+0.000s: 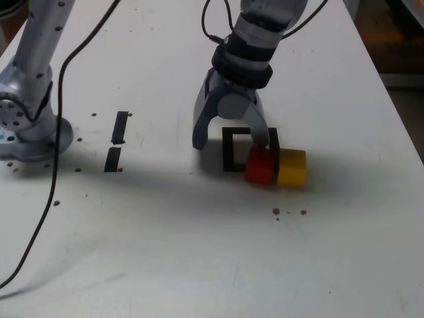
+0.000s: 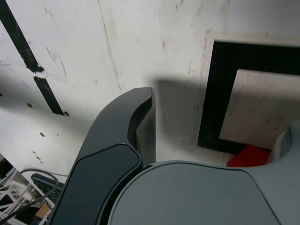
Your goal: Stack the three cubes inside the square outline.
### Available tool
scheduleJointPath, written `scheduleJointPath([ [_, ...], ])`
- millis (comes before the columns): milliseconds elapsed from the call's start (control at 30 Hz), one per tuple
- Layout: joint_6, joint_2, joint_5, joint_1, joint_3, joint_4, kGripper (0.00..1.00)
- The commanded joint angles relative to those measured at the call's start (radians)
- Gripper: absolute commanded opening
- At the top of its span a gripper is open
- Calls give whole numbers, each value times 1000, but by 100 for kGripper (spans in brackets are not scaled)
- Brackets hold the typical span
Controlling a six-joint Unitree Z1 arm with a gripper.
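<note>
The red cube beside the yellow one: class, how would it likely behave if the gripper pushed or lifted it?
The red cube looks solid with flat faces, so it should slide, not roll. It seems to touch the yellow cube, so pushing toward it probably shifts both. It looks rigid enough to grip.

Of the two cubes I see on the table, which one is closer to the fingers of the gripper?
The red cube: one of the open fingers stands right at it, at the square outline. The yellow cube lies beyond it, on the exterior view's right.

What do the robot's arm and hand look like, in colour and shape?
The arm is silver-grey with a black ribbed collar at the wrist. The hand has two dark grey, curved fingers. Black cables run along the arm.
</note>
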Motion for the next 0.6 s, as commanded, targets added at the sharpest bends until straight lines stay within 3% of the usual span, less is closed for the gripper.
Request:
scheduleJointPath([
  [0,-6,4,-16,-22,4,3,95],
  [333,-39,0,-101,-122,19,-1,95],
  [567,-71,-27,-211,-223,62,-8,95],
])
